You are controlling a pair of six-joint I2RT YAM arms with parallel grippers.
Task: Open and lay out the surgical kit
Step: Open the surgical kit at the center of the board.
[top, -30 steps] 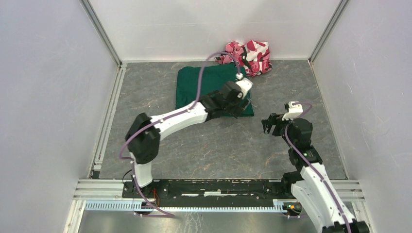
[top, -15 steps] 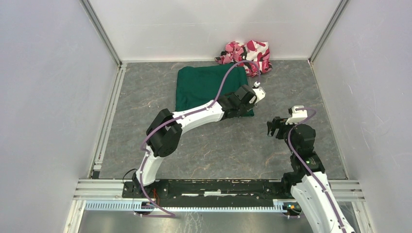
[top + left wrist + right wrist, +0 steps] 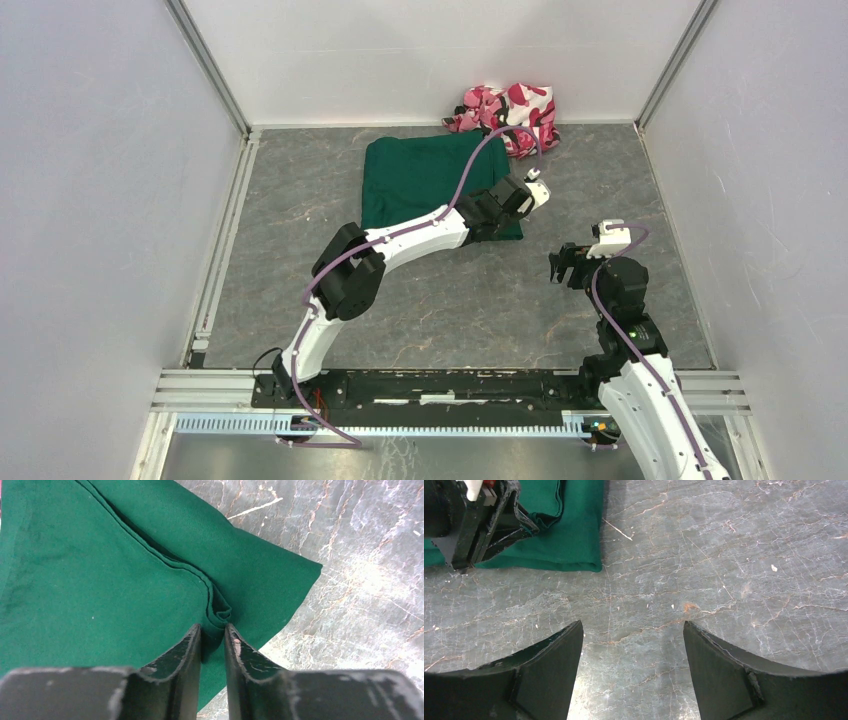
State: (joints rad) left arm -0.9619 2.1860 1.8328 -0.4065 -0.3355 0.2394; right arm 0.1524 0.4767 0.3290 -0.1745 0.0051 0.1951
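Top cam: L arm (image 3: 410, 238) covers pt of near edge of green wrap (image 3: 415, 175); L wrist cam crops it left/top.

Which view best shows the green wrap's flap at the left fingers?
Left wrist: the flap is close up, puckered between the fingers. Top external has the left arm covering it; right wrist shows it small, partly behind the fingers.

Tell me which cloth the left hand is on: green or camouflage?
The flat dark green wrap: the left hand pinches a fold near its corner. The pink camouflage bundle sits crumpled, with no hand on it.
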